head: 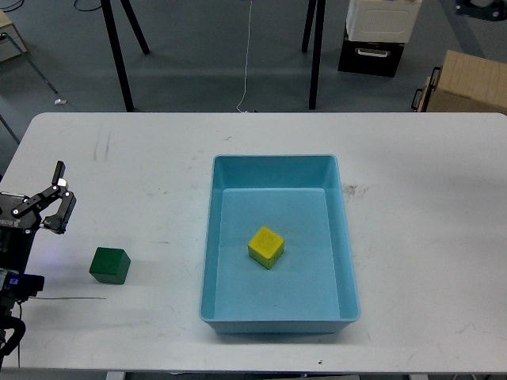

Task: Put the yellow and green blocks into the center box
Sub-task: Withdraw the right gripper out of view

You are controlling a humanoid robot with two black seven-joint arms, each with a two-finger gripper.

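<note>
The light blue tray (212, 237) sits in the middle of the white table. The yellow block (266, 246) lies inside it, on the tray floor near the centre. The dark green block (109, 265) rests on the table left of the tray, well apart from it. My left gripper (62, 194) is at the far left edge of the table, above and left of the green block and not touching it. Its jaws are open and empty. My right arm and gripper are mostly out of view.
Beyond the table's far edge are black stand legs (119, 63), a white-and-black crate (379, 36) and a brown cardboard box (467, 83) on the floor. A thin dark wire (71, 298) lies on the table near the green block.
</note>
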